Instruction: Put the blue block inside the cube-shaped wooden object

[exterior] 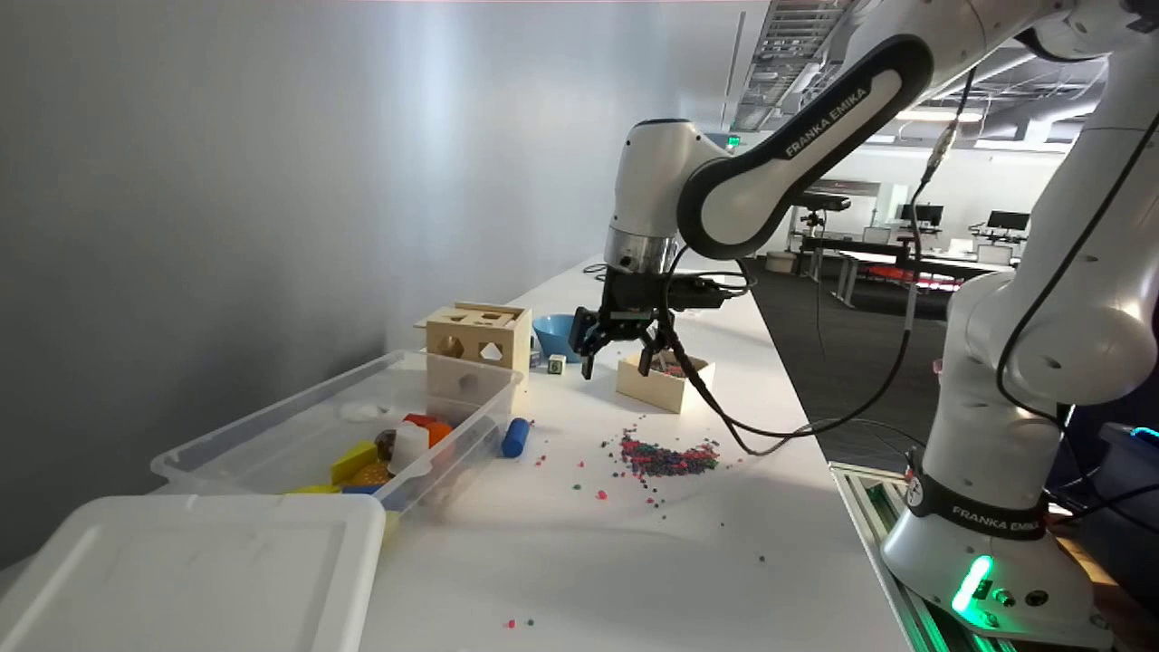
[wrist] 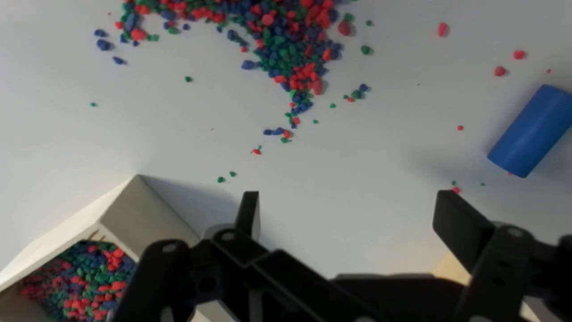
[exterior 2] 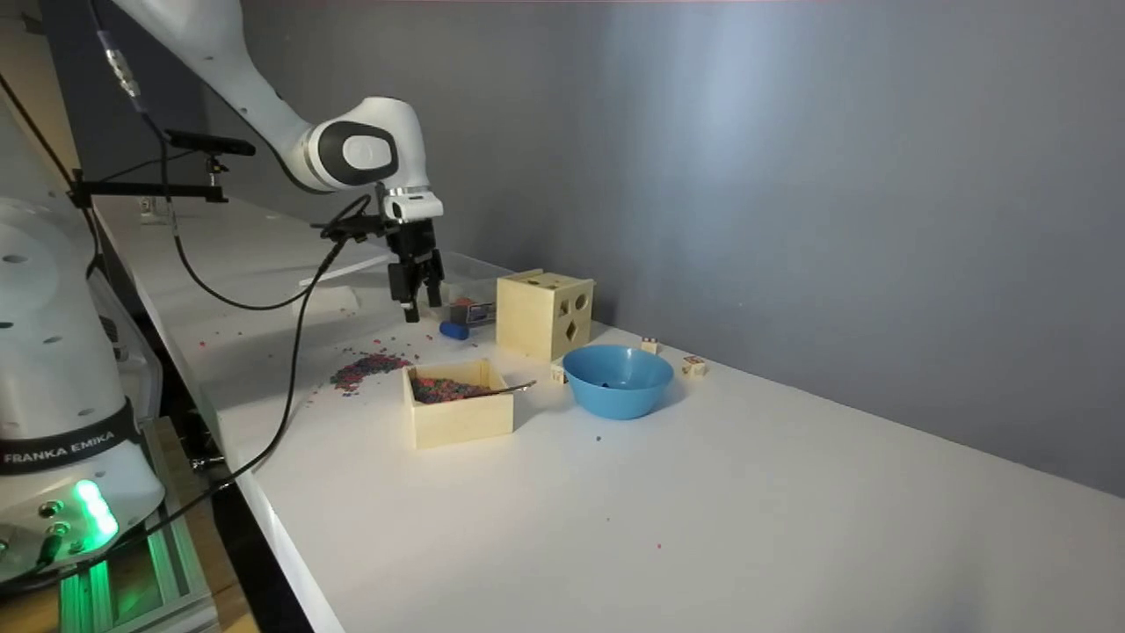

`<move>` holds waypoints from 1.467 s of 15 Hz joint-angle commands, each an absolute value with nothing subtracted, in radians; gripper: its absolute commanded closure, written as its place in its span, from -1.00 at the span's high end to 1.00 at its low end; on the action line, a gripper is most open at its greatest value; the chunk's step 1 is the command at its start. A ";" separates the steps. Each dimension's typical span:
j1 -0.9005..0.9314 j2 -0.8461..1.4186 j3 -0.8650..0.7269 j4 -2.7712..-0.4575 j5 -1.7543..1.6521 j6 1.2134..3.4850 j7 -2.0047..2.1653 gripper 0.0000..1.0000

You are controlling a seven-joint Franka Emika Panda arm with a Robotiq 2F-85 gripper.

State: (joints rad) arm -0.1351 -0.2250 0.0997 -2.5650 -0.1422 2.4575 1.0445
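- The block [wrist: 532,132] lies on its side at the right edge of the wrist view, on the white table [wrist: 380,147]; in both exterior views it sits just beside the clear bin [exterior: 466,450].
- Your gripper [wrist: 348,210], bottom of the wrist view, hangs above the table with fingers [wrist: 462,228] spread wide and nothing between them.
- The step in hand appears to be the reach: move toward the right of the wrist view until the block lies midway between those fingers.
- Turn the wrist before you descend; the block slants from lower left to upper right, so your best squeeze runs across its round body, not end to end.
- Come down slowly; a cylinder pinched high may roll away, and the bin could snag a finger.
- Grip nearer one end, so the other can lead into the cube [exterior: 471,342], left of center in an exterior view, probably by a round hole [exterior: 449,346].
- "FRANKA EMIKA" reads along the arm [exterior: 826,122], upper right of an exterior view, and on the base collar [exterior: 982,516].
- A label [exterior 2: 481,313] near center in an exterior view is too small to read.
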 commanded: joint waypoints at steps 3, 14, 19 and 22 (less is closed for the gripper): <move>-0.114 -0.103 0.124 -2.582 -0.146 2.673 1.403 1.00; -0.038 0.053 0.075 -2.521 -0.208 2.846 1.650 1.00; 0.016 0.101 0.034 -2.465 -0.207 2.849 1.660 1.00; 0.048 0.130 0.013 -2.441 -0.211 2.848 1.669 1.00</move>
State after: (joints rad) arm 0.0070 0.0877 0.0449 -2.4766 -0.1837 2.8339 1.6291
